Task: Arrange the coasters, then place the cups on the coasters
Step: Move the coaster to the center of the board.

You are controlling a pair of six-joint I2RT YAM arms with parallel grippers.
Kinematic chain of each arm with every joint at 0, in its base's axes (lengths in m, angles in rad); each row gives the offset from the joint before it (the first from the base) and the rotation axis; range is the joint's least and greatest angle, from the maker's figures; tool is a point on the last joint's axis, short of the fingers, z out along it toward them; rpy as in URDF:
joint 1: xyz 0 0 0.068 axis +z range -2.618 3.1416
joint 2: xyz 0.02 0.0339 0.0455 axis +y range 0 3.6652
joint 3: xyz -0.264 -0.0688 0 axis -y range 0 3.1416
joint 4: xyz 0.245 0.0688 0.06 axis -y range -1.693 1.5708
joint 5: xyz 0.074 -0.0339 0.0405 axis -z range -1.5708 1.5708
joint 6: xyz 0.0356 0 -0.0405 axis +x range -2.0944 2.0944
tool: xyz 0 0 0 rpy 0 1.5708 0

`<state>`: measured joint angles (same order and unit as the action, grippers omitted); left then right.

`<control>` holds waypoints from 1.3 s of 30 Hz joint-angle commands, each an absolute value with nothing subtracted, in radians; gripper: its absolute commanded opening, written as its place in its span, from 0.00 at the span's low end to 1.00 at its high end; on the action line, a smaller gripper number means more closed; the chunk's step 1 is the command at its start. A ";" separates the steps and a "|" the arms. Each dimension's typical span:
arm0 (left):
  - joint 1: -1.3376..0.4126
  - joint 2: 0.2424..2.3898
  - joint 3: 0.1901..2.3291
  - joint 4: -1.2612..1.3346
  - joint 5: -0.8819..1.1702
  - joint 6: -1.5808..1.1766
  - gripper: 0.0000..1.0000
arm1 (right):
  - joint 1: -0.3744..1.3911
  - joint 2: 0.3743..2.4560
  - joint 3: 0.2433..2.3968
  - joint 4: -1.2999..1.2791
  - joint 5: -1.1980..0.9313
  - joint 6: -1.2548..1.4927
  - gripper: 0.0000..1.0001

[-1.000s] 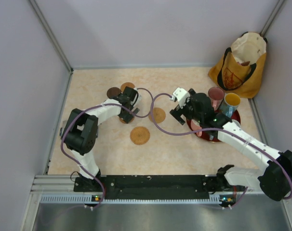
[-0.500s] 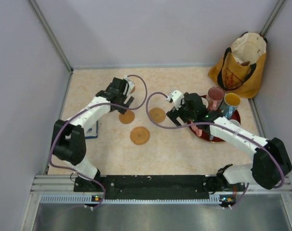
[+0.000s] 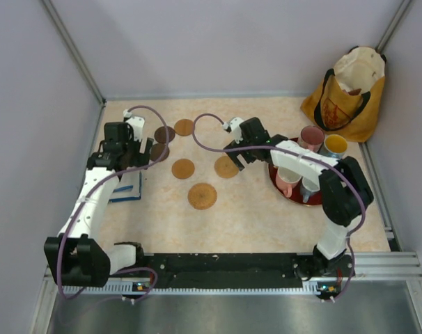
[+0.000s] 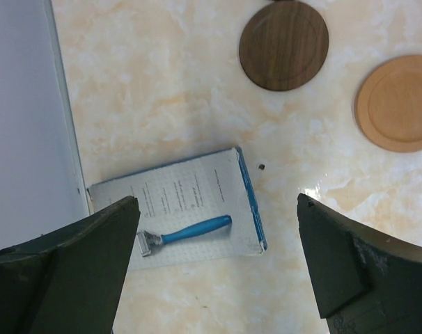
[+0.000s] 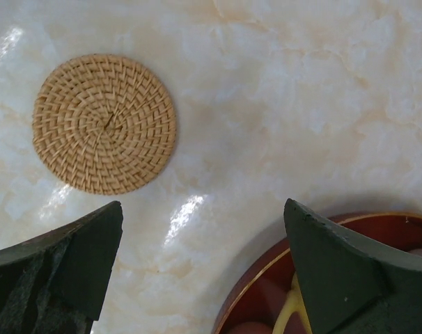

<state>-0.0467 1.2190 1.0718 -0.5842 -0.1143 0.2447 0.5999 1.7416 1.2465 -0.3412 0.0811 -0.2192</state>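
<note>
Six coasters lie on the table: two dark brown ones [image 3: 163,133] [image 3: 159,151], two tan ones [image 3: 184,127] [image 3: 183,168] [image 3: 202,195] and two woven ones [image 3: 226,167]. The cups stand on the red tray [image 3: 340,172]: a pink cup [image 3: 312,137], a blue cup with yellow inside [image 3: 334,146], another pink cup [image 3: 286,182] and a blue-grey cup [image 3: 308,189]. My left gripper [image 3: 124,154] hangs open and empty at the far left, left of the dark coasters. The left wrist view shows a dark coaster [image 4: 284,45] and a tan coaster [image 4: 397,103] ahead. My right gripper [image 3: 237,154] is open and empty between a woven coaster [image 5: 104,124] and the tray [image 5: 267,292].
A flat razor package [image 3: 127,188] lies near the left wall, right under my left gripper [image 4: 218,264]; its blue razor [image 4: 186,233] shows. A yellow-orange bag [image 3: 347,94] stands at the back right corner. Walls close in the table on the left, back and right.
My left arm has swung left, away from the coasters, to above the razor package. My right gripper has moved left and down, away from the tray to beside a woven coaster. Both stay open.
</note>
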 commanded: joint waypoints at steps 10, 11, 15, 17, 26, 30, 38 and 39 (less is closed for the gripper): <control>0.032 1.161 0.996 -0.557 0.038 0.226 0.99 | 0.632 1.925 1.416 -0.359 0.179 -0.201 0.97; 0.032 1.163 0.994 -0.557 0.044 0.225 0.99 | 0.635 1.933 1.419 -0.359 0.181 -0.199 0.97; 0.038 1.169 0.989 -0.558 0.060 0.222 0.99 | 0.649 1.959 1.436 -0.359 0.186 -0.195 0.97; 0.043 1.170 0.988 -0.558 0.069 0.221 0.99 | 0.653 1.971 1.446 -0.357 0.186 -0.187 0.97; 0.052 1.167 0.985 -0.560 0.087 0.219 0.99 | 0.667 2.011 1.470 -0.357 0.209 -0.178 0.97; 0.052 1.167 0.985 -0.560 0.094 0.218 0.99 | 0.667 2.029 1.485 -0.359 0.212 -0.175 0.97; 0.058 1.166 0.983 -0.558 0.103 0.218 0.99 | 0.681 2.029 1.477 -0.359 0.186 -0.170 0.97; 0.060 1.167 0.983 -0.557 0.103 0.218 0.99 | 0.683 2.026 1.476 -0.360 0.181 -0.170 0.97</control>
